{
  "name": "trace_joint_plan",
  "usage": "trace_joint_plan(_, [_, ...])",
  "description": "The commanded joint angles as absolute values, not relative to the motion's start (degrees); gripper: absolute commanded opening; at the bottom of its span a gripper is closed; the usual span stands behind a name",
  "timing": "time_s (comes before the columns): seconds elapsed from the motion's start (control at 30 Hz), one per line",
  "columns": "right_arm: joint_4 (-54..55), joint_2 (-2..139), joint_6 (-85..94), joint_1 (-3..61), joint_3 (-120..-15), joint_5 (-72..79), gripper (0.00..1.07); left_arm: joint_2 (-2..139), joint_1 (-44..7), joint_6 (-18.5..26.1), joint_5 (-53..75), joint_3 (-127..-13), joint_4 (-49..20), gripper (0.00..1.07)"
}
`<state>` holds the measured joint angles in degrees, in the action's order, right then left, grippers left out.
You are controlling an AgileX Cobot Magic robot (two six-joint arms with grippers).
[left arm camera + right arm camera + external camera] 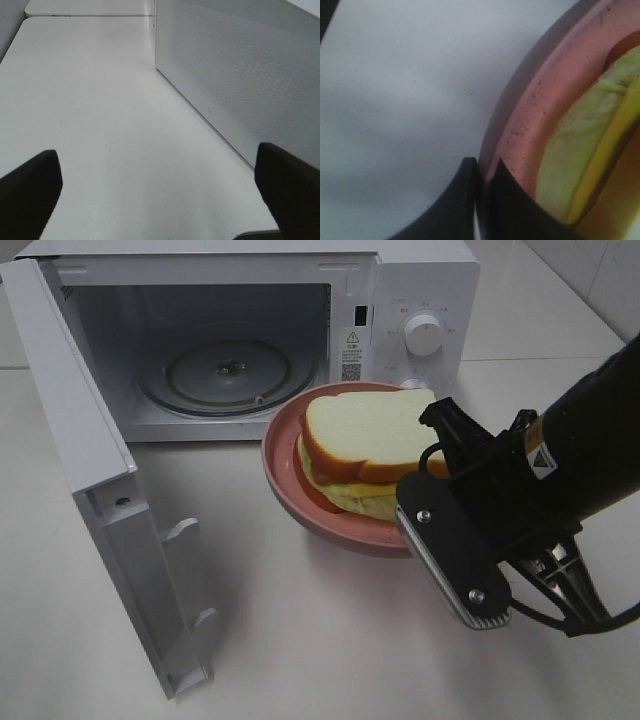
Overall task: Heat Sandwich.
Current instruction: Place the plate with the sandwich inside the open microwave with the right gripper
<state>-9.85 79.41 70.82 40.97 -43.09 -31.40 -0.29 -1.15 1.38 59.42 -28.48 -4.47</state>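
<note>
Already the microwave (420,280) stands with its door (90,460) swung wide and its turntable (228,370) bare, so we take the opening step as done. The sandwich (365,445) lies on the pink plate (283,475), just in front of the oven mouth and not yet inside. Our right pincer (481,172) is clenched on the plate's rim, one finger outside the lip and one inside. Whether the plate rests on the tabletop (300,640) or is lifted off it, we cannot tell. Our left pincer (157,165) hangs released, grasping nothing, beside a perforated white wall (240,75), likely the microwave's side. We judge most of the work remains: setting the plate on the turntable, letting go, shutting the door and turning the dial (424,335).
</note>
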Motion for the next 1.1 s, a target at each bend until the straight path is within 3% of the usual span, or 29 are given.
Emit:
trace_joint_plan(0.03, [-8.0, 78.7, 72.8, 38.6, -43.4, -28.8, 0.00, -1.8, -1.6, 1.4, 58.8, -28.2, -4.6, 1.01])
trace_joint_plan(0.63, [-7.0, 81.1, 73.3, 38.8, -44.2, -25.2, 0.00, -1.8, -1.6, 1.4, 58.8, -28.2, -4.6, 1.01])
trace_joint_plan(1.1, [-8.8, 90.4, 73.1, 42.3, -52.3, -24.8, 0.00, -1.8, -1.6, 1.4, 58.8, -28.2, -4.6, 1.01])
